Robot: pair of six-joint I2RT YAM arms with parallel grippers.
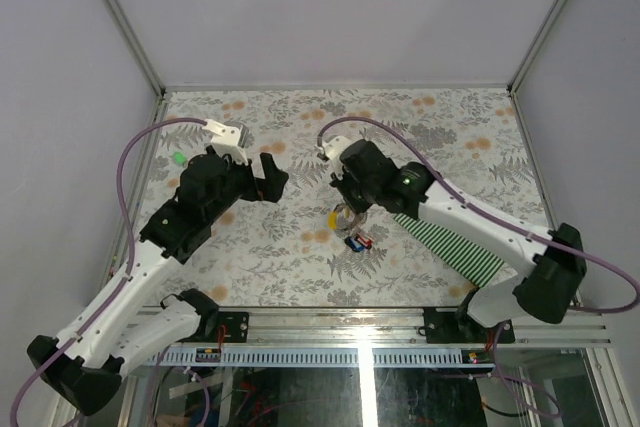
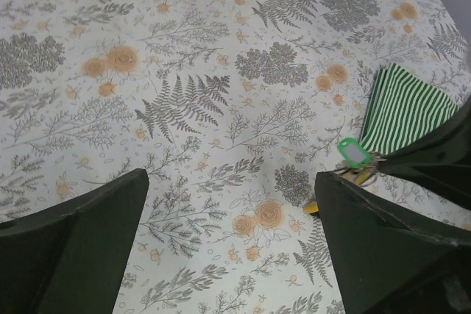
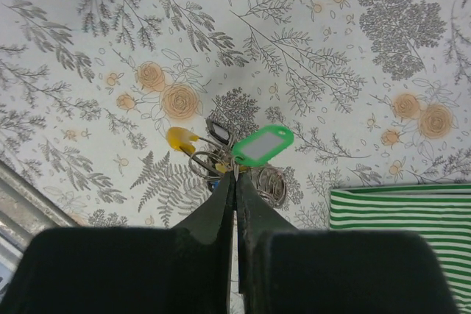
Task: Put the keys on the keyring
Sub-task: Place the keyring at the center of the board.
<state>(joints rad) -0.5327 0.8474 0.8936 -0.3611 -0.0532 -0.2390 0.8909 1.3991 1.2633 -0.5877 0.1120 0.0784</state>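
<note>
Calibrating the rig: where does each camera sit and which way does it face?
Top external: overhead, behind the robot, looking down on the table; left arm and right arm show.
Left wrist: on the left arm, looking down toward the mat; open left gripper shows.
Right wrist: looking down past the shut right gripper at the keyring.
Shared: both wrist views show the green tag.

- keyring [image 3: 208, 162]: silvery loops bunched above mid-counter, with a green tag [image 3: 262, 145] and a yellow-headed key [image 3: 180, 137] touching it.
- red and blue keys [image 1: 358, 241]: hanging with the keyring from the right gripper, just nearer.
</note>
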